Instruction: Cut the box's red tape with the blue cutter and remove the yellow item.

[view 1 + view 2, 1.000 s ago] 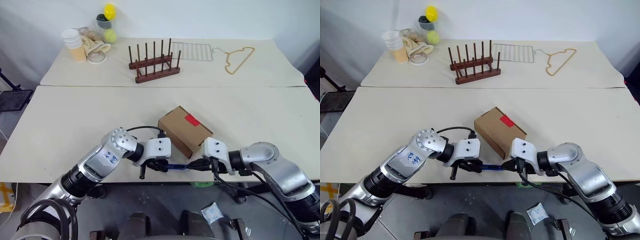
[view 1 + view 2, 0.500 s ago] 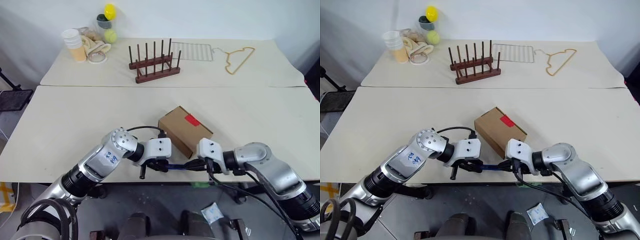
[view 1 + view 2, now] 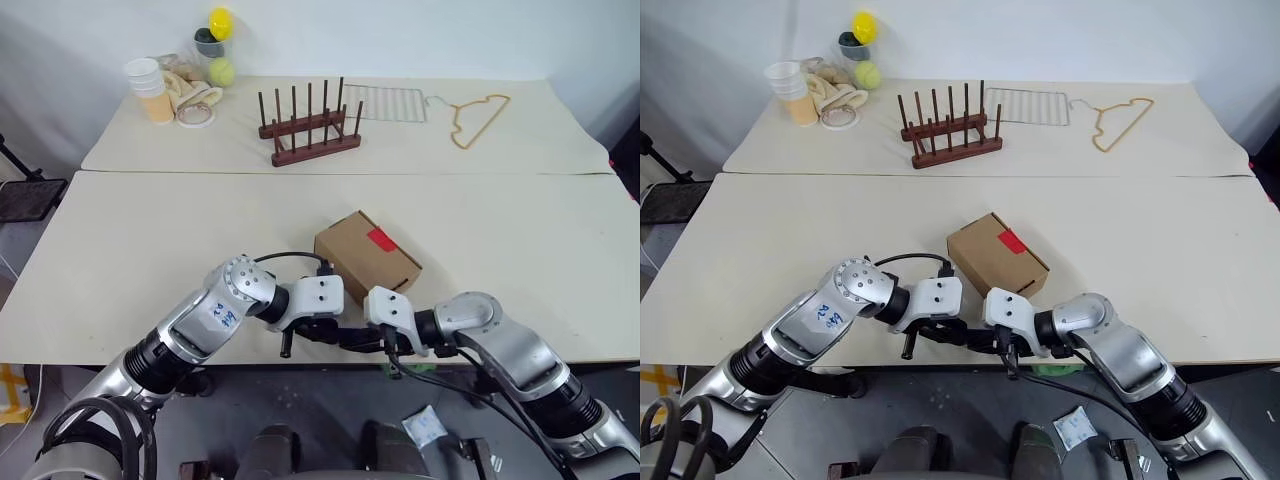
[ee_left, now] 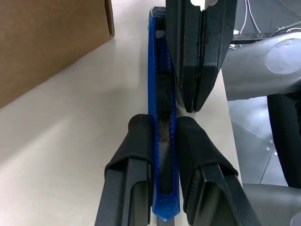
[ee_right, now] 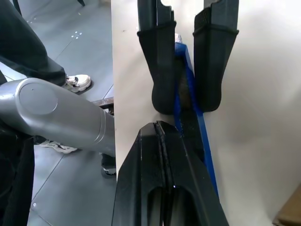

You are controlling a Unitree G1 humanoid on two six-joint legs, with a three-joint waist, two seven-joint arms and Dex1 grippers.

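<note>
Left tool (image 4: 162, 141) clamps blue cutter (image 4: 161, 84) at beige table (image 3: 150, 240) edge.

right gripper (image 3: 378, 342) slid leftward along the blue cutter (image 4: 161, 141), closing on the left gripper (image 3: 322, 334)

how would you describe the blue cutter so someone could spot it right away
Look at the near edge of the front table, just in front of the brown box. There the left gripper is clamped on the blue cutter, with the shut right gripper pressed against it. It is the slim blue stick, far thinner than the box.
</note>
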